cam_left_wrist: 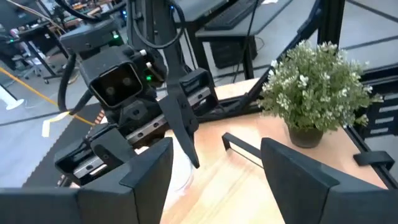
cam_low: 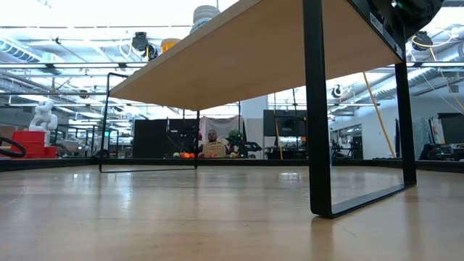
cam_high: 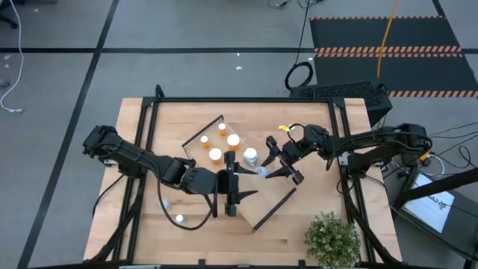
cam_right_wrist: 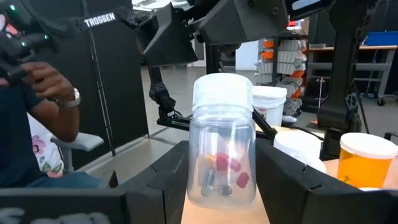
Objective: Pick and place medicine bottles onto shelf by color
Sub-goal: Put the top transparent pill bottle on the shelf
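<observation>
From above, we see the long light-wood shelf (cam_high: 269, 205) lying diagonally, orange-bodied white-capped bottles (cam_high: 215, 155) on it. The right gripper (cam_high: 263, 170) pinches a clear white-capped bottle (cam_high: 261, 170) above the shelf. The left gripper (cam_high: 232, 194) hovers alongside.

Low view: the shelf's underside (cam_low: 246, 65).

Left wrist: its fingers (cam_left_wrist: 149, 168) spread, empty.

Right wrist: the clear bottle (cam_right_wrist: 222, 155) clamped upright.

My wooden table (cam_high: 149, 127) carries the shelf (cam_high: 272, 205), set at a slant near its middle, a potted plant (cam_high: 332, 237) at one corner, and two small bottles (cam_high: 172, 211) (white-capped) lying apart from the shelf. Five bottles (cam_high: 225, 143) stand on the shelf.
</observation>
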Tool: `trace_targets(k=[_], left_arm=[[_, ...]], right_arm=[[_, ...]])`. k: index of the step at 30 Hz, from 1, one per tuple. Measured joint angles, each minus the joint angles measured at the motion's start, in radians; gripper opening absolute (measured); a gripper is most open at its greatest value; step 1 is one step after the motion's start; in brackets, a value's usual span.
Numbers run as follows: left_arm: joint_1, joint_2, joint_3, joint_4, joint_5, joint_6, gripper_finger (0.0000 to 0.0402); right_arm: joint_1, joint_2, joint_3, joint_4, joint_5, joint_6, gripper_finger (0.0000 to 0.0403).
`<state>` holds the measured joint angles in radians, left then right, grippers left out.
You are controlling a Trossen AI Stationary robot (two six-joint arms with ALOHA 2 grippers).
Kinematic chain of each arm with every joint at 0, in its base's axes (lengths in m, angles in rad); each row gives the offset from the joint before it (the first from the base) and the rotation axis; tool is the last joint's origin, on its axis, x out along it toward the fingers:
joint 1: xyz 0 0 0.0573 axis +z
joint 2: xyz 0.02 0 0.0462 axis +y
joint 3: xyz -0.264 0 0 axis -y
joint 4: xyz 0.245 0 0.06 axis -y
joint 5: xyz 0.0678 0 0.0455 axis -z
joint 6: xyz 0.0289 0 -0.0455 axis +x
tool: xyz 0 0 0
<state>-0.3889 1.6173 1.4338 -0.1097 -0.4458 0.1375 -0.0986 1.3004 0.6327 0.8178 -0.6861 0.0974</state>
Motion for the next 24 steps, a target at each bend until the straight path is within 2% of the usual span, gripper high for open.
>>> trace_targets(k=[10, 24], left_arm=[[0.021, 0.026, -0.042, 0.057, -0.047, 0.028, 0.0328], [0.081, 0.062, -0.043, 0.082, -0.035, 0.078, 0.0328]], right_arm=[[0.002, -0.001, 0.000, 0.001, -0.026, 0.014, 0.0157], [0.002, -0.001, 0.000, 0.002, -0.026, 0.015, 0.0157]])
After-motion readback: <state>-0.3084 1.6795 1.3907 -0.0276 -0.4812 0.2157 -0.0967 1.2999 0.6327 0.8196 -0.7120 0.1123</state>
